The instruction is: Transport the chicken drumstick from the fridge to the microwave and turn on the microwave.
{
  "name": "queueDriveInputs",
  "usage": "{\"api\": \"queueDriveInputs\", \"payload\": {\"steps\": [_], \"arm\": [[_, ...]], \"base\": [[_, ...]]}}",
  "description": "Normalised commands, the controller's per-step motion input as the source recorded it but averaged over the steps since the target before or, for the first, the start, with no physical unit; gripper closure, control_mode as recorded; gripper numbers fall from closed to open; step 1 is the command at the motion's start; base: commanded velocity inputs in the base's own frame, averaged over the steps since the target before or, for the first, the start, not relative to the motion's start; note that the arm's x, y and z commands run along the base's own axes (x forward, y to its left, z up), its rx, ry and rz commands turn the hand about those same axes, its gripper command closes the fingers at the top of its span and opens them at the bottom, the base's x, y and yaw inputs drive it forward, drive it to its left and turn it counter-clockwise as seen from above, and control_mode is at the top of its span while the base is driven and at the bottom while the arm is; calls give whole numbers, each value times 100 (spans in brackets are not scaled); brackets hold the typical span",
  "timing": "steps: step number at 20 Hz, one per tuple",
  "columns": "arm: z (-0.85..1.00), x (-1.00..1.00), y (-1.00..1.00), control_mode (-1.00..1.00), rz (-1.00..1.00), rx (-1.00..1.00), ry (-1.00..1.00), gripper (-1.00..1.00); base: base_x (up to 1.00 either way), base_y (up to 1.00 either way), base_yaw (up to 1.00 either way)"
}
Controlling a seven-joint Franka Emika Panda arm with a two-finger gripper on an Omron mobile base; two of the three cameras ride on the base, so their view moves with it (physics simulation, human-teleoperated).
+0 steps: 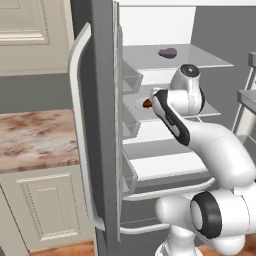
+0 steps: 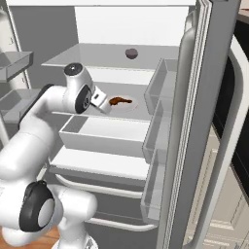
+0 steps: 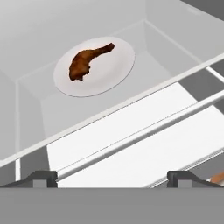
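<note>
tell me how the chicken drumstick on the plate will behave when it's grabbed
The chicken drumstick looks small and lumpy, so probably light and fairly stiff. Its tapered, curved shape may let it twist or slide on the smooth white plate if nudged. The thick end seems the safer grip for the open pincer.

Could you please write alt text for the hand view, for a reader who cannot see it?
A reddish-brown chicken drumstick lies on a white round plate on a clear shelf inside the open fridge. The gripper points toward it from in front of the shelf edge, fingertips wide apart and holding nothing.
</note>
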Motion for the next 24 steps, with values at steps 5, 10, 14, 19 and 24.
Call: {"api": "queueDriveInputs", "payload": {"steps": [5,10,14,19,24], "arm": [[0,44,0,-100,-6,0,2,-100],[-12,33,0,-100,-3,0,0,-100],[-23,29,0,-100,-3,0,-8,-100],[-36,23,0,-100,-5,-5,-18,-100],[-4,13,0,-100,-5,-1,-2,-100]], "base": [[0,0,0],[0,0,0],[0,0,0],[0,0,0],[0,0,0]]}}
